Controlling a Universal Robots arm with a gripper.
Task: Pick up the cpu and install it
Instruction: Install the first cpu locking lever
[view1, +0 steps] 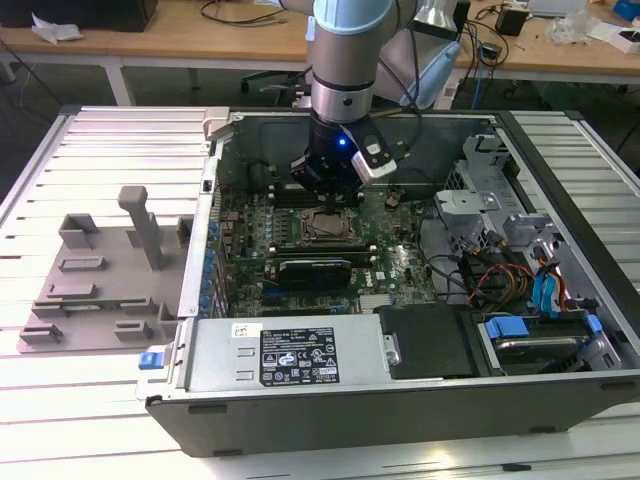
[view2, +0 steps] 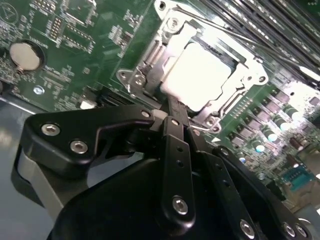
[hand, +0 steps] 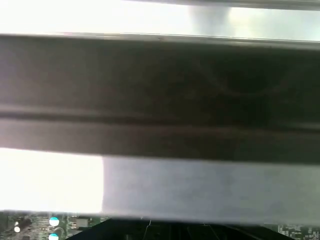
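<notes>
I hang inside the open computer case (view1: 400, 330), low over the green motherboard (view1: 390, 265), with the grey tray (view1: 100, 280) of upright posts well apart on the slatted table at the exterior view's left. Under me is the socket (view2: 150, 65) with its metal frame, and in it lies the cpu (view2: 200, 75), its pale silvery top flat and level with the frame around it, as far as I can judge.

In the second wrist view my gripper (view2: 175, 112) ends just at the near edge of the cpu; the dark fingers (view2: 176, 125) stand close together there. My jaws are shut on nothing, but I cannot tell whether the tips touch the chip or only hover beside it.

I judge the cpu to be light, stiff and thin, with a smooth metal lid that would slip under a loose hold. Its underside is the fragile part, so it should be taken by two opposite edges and kept level, never pressed down or dragged.

Glare washes out the lid's surface, so its corner marks and its seating are hard to make out. My own body covers the near side of the socket. The first wrist view gives mostly a blurred dark wall (hand: 160, 95) of the case.
</notes>
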